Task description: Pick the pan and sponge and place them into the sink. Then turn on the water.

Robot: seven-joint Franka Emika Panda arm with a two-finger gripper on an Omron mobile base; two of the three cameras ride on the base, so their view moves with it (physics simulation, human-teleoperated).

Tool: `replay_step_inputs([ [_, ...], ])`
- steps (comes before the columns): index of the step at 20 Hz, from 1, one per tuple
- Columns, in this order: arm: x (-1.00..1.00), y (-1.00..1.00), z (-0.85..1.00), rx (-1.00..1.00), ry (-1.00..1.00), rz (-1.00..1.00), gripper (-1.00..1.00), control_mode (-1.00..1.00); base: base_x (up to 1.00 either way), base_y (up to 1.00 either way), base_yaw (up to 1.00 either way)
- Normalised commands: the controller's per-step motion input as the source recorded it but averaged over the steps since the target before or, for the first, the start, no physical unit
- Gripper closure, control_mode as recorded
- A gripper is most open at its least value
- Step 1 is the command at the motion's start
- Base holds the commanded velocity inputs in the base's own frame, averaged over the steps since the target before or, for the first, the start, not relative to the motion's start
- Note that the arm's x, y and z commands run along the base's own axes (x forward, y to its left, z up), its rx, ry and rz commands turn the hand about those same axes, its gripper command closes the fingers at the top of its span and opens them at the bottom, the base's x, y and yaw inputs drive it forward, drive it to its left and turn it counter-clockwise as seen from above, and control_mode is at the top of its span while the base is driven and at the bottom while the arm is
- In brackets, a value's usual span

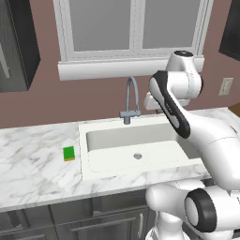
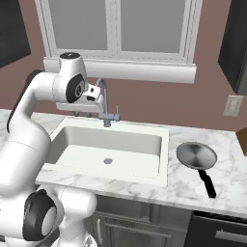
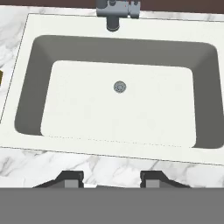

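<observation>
1. Marble-patterned white and grey countertop (image 1: 33, 159) surrounds the wide white rectangular sink (image 1: 84, 140), which has a raised rim, sloping inner walls and a small round grey drain (image 1: 137, 156) in its flat floor.
2. Tall grey metal gooseneck faucet (image 1: 130, 101) stands at the sink's back edge, with a side lever; no stream falls from it.
3. Small bright green rectangular sponge (image 1: 69, 153), showing a yellowish lower layer, lies flat on the counter just beside the sink's left rim, apart from it.
4. Small round shiny silver-grey metal pan (image 2: 196, 155) with a thin black handle (image 2: 208, 183) sits on the counter to the right of the sink, near its rim, the handle pointing toward the counter's front edge.
5. Two-finger gripper (image 3: 111, 178) hangs above the sink's front rim, looking down into the basin; its dark fingertips (image 3: 70, 178) stand narrowly apart with nothing between them.
6. White arm (image 1: 197, 126) curves up in front of the sink's right end in the left base view, hiding the counter there.
7. White-framed window (image 2: 116, 29) and its sill sit on the reddish-brown wall behind the sink; a pale wall outlet (image 2: 233, 105) is to the right.
</observation>
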Motion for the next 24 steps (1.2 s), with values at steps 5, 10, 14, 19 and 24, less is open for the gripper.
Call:
replay_step_inputs([
  [5, -0.12, -0.17, -0.01, 0.00, -0.01, 0.01, -1.00, -1.00, 0.00, 0.00, 0.00],
  [10, -0.27, -0.32, -0.04, 0.02, -0.03, 0.03, -1.00, -1.00, 0.00, 0.00, 0.00],
  [14, -0.27, -0.35, -0.06, 0.02, -0.02, 0.03, -1.00, -1.00, 0.00, 0.00, 0.00],
  [19, -0.23, -0.34, -0.07, 0.01, -0.01, 0.02, -1.00, -1.00, 0.00, 0.00, 0.00],
  [24, -0.21, -0.33, -0.09, 0.00, 0.00, 0.02, -1.00, -1.00, 0.00, 0.00, 0.00],
])
